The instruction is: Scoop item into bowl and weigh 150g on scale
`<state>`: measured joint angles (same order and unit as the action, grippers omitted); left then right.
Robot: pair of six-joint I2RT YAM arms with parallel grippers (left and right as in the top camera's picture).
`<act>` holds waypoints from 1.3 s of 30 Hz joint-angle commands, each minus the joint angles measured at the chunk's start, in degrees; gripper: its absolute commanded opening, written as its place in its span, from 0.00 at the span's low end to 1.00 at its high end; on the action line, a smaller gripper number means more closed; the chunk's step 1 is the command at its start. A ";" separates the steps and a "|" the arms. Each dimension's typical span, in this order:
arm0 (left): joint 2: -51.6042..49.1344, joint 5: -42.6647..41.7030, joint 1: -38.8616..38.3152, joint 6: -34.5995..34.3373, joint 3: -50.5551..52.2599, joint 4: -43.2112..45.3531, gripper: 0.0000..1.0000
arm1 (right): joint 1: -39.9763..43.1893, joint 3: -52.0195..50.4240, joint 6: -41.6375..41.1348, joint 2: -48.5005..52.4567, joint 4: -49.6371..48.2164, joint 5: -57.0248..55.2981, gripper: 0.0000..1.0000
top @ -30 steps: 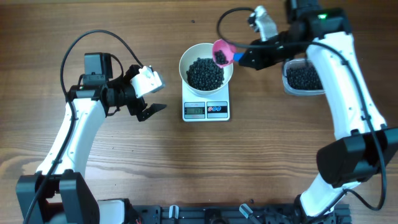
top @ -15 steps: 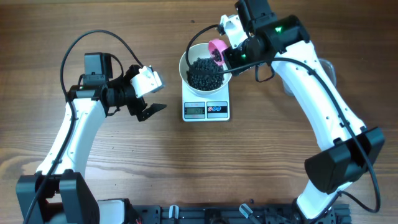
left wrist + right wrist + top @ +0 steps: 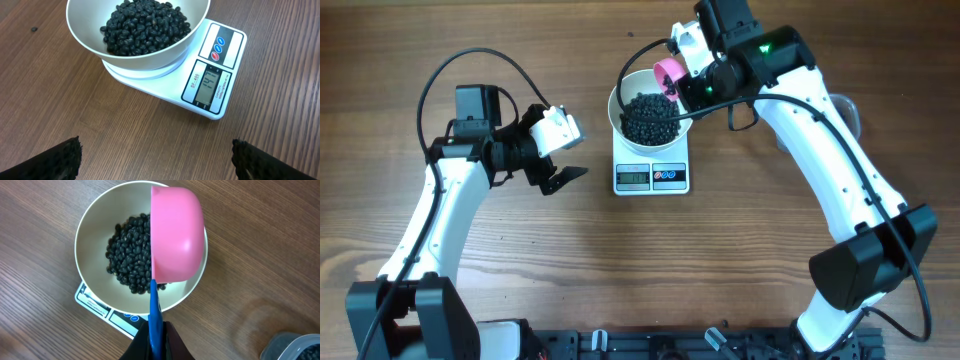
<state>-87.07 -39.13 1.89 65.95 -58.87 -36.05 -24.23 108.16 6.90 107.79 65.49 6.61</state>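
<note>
We see: right hand clamped tight on the blue handle of a pink scoop over the bowl | beans heaped in bowl, atop scale | left hand spread wide, empty.

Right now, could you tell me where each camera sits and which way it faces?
Overhead: fixed above the table, looking straight down on the glossy white round bowl of small black beans atop the white rectangular digital scale; both white arms show.
Left wrist: low over the table, facing bowl and scale display; the open left gripper shows black fingertips at the bottom corners.
Right wrist: above the bowl, looking down at the pink plastic scoop, its blue handle in the shut right gripper.
Both wrist views share bowl, beans and scale.
</note>
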 commanded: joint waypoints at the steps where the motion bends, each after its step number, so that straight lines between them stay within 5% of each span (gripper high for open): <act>1: -0.33 -1.29 0.31 1.11 0.15 0.00 1.00 | -0.11 1.33 -0.48 -0.24 -0.35 1.68 0.04; 7: -0.33 -1.29 0.31 1.11 0.15 0.00 1.00 | 0.50 1.33 -0.96 -0.24 -0.33 4.20 0.04; 26: -0.33 -1.29 0.31 1.11 0.15 0.00 1.00 | 16.15 1.33 6.58 -0.24 1.16 36.74 0.04; 39: -0.33 -1.29 0.31 1.14 0.15 0.00 1.00 | 15.78 1.31 -1.42 -0.20 -2.89 32.44 0.04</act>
<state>-87.07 -39.13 1.89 65.95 -58.87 -36.05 -8.16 108.16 7.68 107.79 63.26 40.49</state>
